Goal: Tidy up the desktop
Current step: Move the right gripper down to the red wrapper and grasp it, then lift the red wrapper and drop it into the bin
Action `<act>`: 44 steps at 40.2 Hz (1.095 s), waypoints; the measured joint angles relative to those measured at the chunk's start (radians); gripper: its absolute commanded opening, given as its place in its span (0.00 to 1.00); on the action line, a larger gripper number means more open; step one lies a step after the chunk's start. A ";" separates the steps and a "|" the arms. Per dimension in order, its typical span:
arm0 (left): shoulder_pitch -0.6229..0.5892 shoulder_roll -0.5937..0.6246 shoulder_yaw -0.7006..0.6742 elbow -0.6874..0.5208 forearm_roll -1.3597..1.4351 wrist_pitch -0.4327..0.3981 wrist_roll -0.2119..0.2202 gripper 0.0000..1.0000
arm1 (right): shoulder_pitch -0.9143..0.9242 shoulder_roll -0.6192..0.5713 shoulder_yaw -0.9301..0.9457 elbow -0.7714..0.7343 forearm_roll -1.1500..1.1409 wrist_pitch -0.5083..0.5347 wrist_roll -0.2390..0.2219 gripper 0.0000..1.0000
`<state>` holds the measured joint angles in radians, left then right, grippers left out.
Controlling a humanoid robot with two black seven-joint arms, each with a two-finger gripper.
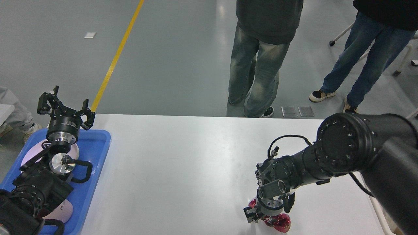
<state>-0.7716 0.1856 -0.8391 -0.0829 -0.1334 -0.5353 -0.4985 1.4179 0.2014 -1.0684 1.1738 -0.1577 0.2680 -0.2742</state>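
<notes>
Where our right arm reaches in from the right edge, its hand (261, 218) points down at a crumpled red wrapper (281, 223) near the front edge of the surface (183, 169), toward the front right corner. In this view from above, we cannot tell how far the hand's fingers are closed or whether they are clamped on the wrapper, only that red foil shows on both sides of the hand. The surface is white and wide, and fills the lower middle of the view.

Our left arm rises over a blue tray (94, 153) at the left edge of the surface. Its hand (65, 106) is raised, pointing away from us, with its fingers spread apart and holding nothing. A white plate (32, 152) lies in the tray, partly hidden by the arm.

Beyond the far edge of the surface, two people in jeans stand on the grey floor (176, 58): one (258, 62) near the middle, one (372, 49) at the right. A yellow line (117, 55) runs across the floor at the left.
</notes>
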 measured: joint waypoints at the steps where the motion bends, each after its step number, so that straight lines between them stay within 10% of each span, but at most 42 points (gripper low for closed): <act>1: 0.000 0.000 0.000 0.000 0.000 0.000 0.000 0.96 | -0.006 0.000 0.000 -0.002 0.000 -0.014 0.000 0.59; 10: 0.000 0.000 0.000 0.000 0.000 0.000 0.000 0.96 | -0.014 -0.002 0.000 -0.003 0.001 -0.067 -0.001 0.01; 31: 0.000 0.000 0.000 0.000 0.000 0.000 0.000 0.96 | 0.099 -0.069 0.004 0.017 0.005 -0.064 -0.004 0.00; 44: 0.000 0.000 0.000 0.000 0.000 0.000 0.000 0.96 | 0.429 -0.441 0.148 0.102 0.015 -0.033 -0.004 0.00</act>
<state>-0.7716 0.1857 -0.8391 -0.0829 -0.1335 -0.5353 -0.4985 1.8464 -0.2393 -0.9201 1.2762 -0.1422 0.2352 -0.2779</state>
